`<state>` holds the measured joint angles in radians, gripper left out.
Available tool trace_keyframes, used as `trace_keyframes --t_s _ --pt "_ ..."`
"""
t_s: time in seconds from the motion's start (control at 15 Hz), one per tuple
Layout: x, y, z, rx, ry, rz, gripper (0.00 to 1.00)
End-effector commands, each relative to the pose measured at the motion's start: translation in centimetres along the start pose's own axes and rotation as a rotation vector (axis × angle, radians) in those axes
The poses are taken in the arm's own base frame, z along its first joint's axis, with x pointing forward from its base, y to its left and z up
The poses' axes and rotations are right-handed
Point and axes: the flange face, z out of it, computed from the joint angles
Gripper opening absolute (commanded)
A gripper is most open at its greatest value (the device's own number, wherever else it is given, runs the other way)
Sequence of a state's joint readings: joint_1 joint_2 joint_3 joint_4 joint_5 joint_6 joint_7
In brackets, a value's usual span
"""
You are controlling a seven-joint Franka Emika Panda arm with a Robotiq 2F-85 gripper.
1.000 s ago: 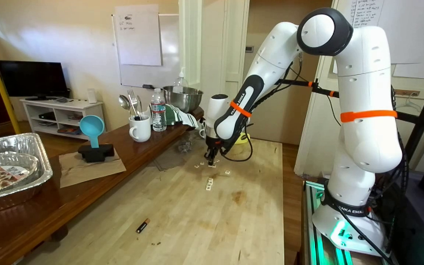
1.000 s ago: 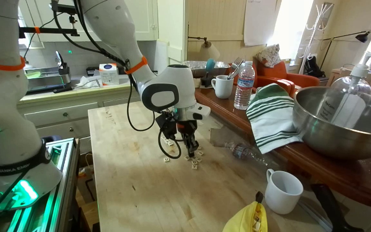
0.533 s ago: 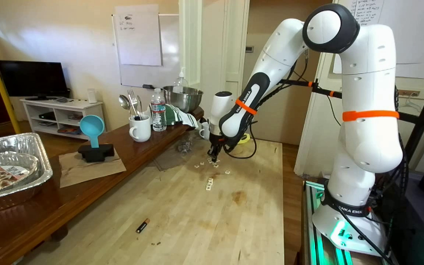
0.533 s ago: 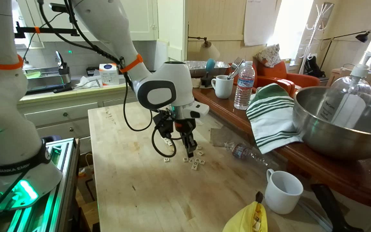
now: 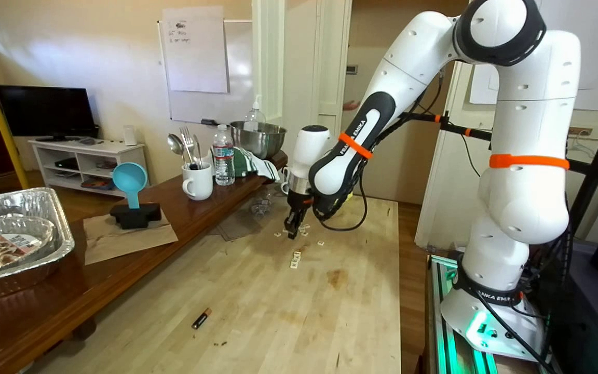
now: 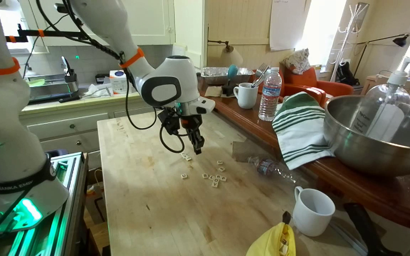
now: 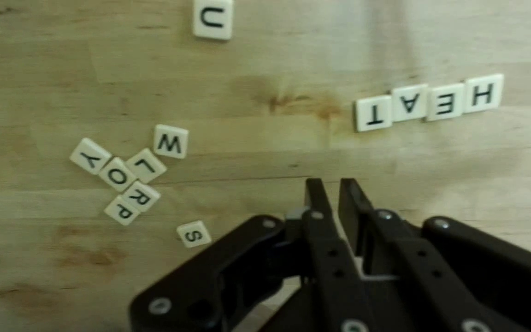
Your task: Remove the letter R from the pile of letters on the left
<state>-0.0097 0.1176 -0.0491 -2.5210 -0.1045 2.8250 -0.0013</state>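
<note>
Gripper: black, suspended above the table; fingers parted by a narrow gap, nothing seen held. Pile: pale tiles, at left in the wrist view; Y, O and R in a slanting line, L just beside, W next to L, P next to R. R: flat on the table, beside O and P. S: apart from the line, near R. Further tile: near S in an exterior view, letter too small to read. U: alone, well apart. Row: HEAT, edge to edge. Battery: lying on the table. Pouch: yellow, near a mug.
</note>
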Motion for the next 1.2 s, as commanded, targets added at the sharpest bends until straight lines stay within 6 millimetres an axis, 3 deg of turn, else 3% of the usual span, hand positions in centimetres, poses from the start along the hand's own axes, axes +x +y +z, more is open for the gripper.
trace_keyframes --t_s 0.0,0.27,0.47,1.13 --pt "-1.3 -3.4 -0.4 0.064 -0.014 -0.029 0.47" --pt "-1.6 -5.8 -0.5 0.102 -0.031 -0.060 0.77" --pt "-1.5 -6.2 -0.6 0.092 -0.030 -0.073 0.99" --pt "-1.6 -5.9 -1.8 0.078 -0.043 -0.082 1.00"
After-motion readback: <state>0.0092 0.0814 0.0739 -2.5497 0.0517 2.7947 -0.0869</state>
